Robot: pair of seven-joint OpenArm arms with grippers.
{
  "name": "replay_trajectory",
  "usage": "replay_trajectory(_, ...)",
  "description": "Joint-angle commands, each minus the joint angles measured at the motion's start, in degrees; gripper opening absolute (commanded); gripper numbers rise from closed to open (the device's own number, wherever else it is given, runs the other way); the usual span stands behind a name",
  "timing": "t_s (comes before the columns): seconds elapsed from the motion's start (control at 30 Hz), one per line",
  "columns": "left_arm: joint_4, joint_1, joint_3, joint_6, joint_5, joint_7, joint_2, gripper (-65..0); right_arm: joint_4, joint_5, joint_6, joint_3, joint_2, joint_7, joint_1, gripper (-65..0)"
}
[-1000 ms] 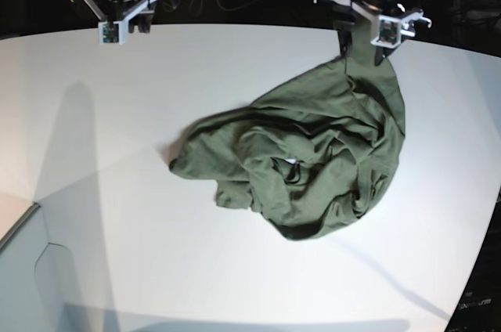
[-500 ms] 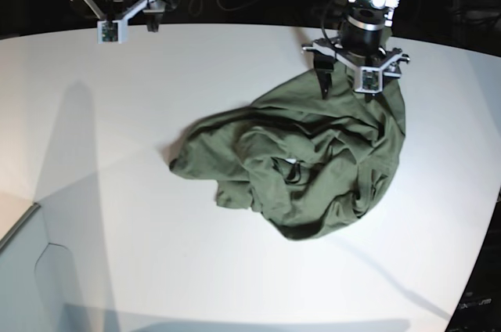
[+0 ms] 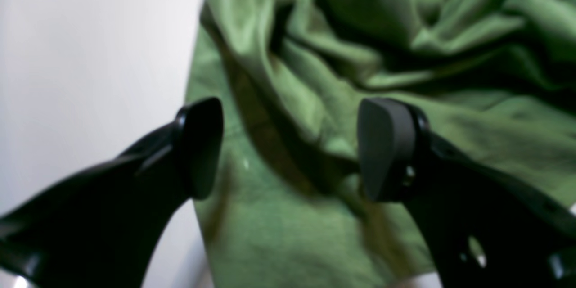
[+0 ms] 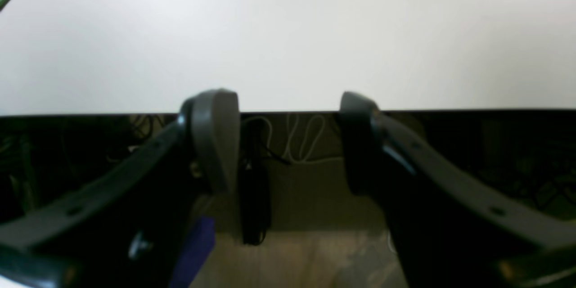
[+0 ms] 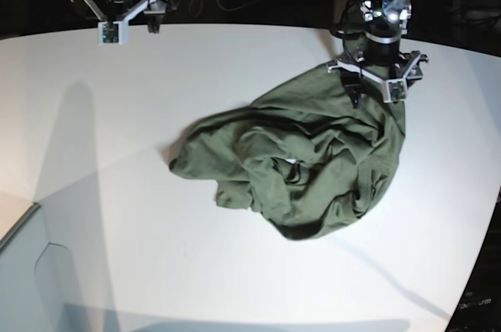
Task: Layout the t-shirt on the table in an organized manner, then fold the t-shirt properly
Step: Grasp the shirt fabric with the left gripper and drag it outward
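both grippers agape, left gripper (image 3: 288, 148) over crumpled t-shirt (image 5: 313, 156) (right gripper (image 4: 288, 144) beyond table (image 5: 117, 191) edge).

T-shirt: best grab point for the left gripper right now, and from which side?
The far hem edge of the t-shirt, probably. The cloth there is folded, with a raised ridge under the open left gripper, while the middle is a bunched heap. Come straight down, one finger on bare table outside the edge and the other on cloth, then pinch.
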Motion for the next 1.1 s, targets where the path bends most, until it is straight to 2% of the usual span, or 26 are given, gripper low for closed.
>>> replay_trajectory(0.0, 0.39, -0.58, -0.13, 0.27, 0.16, -1.71, 0.01, -20.1, 0.82, -0.05, 0.10, 0.10, 0.12, 1.02, -0.37, -29.1)
replay_trajectory(0.07, 0.13, -0.67, -0.04, 0.27, 0.16, -1.71, 0.10, -21.2, 0.82, -0.05, 0.10, 0.10, 0.64, 1.02, -0.37, -29.1)
replay_trajectory(0.1, 0.21, -0.76, -0.04, 0.27, 0.16, -1.71, 0.10, -23.8, 0.74, -0.05, 0.10, 0.19, 1.17, 1.02, -0.37, -29.1)
replay_trajectory(0.13, 0.21, -0.93, -0.13, 0.27, 0.16, -1.71, 0.10, -29.1, 0.74, -0.05, 0.10, 0.19, 1.35, 1.02, -0.37, -29.1)
replay_trajectory(0.2, 0.13, -1.46, -0.22, 0.27, 0.08, -1.71, 0.10, -43.6, 0.74, -0.05, 0.10, 0.19, 1.35, 1.02, -0.37, -29.1)
replay_trajectory(0.27, 0.13, -2.69, -0.30, 0.63, 0.08, -1.71, 0.01, -64.3, 0.74, -0.05, 0.10, 0.19, 1.35, 1.02, -0.28, -29.1)
replay_trajectory(0.33, 0.65, -2.87, -1.36, 0.63, 0.08, -1.71, 0.01, -64.9, 0.74, -0.05, 0.10, 0.19, 1.35, 1.02, -0.28, -29.1)
replay_trajectory(0.37, 2.15, -2.87, -2.50, 0.63, 0.08, -1.71, 0.19, -61.7, 0.74, -0.05, 0.10, 0.19, 1.35, 1.02, -0.28, -29.1)
replay_trajectory(0.43, 6.02, -2.43, -5.14, 0.63, 0.08, -1.71, 0.80, -65.0, 0.74, -0.05, 0.10, 0.19, 1.35, 1.02, -0.28, -29.1)
replay_trajectory(0.57, 12.96, -2.34, -12.61, 0.27, 0.08, -1.71, 2.12, -64.7, 0.74, -0.05, 0.10, 0.19, 1.35, 1.02, -0.28, -29.1)
replay_trajectory(0.7, 14.37, -2.78, -19.03, 0.19, -0.72, -1.71, 1.77, -64.7, 0.74, -0.05, 0.10, 0.19, 1.35, 1.02, -0.28, -29.1)
replay_trajectory(0.8, 11.99, -2.95, -21.84, 0.19, -5.11, -1.19, -1.13, -64.8, 0.74, -0.05, 0.10, 0.10, 1.35, 1.02, 0.51, -29.1)
replay_trajectory(0.9, 8.21, -3.04, -22.19, 0.19, -10.47, 2.51, -4.30, -64.8, -0.14, -0.05, 0.10, 0.01, 1.35, 1.02, 0.86, -29.1)
replay_trajectory(1.07, 3.73, -2.87, -22.19, 0.19, -17.15, 4.09, -6.93, -64.8, -0.41, -0.05, 0.10, -0.17, 1.17, 1.02, 0.86, -29.1)
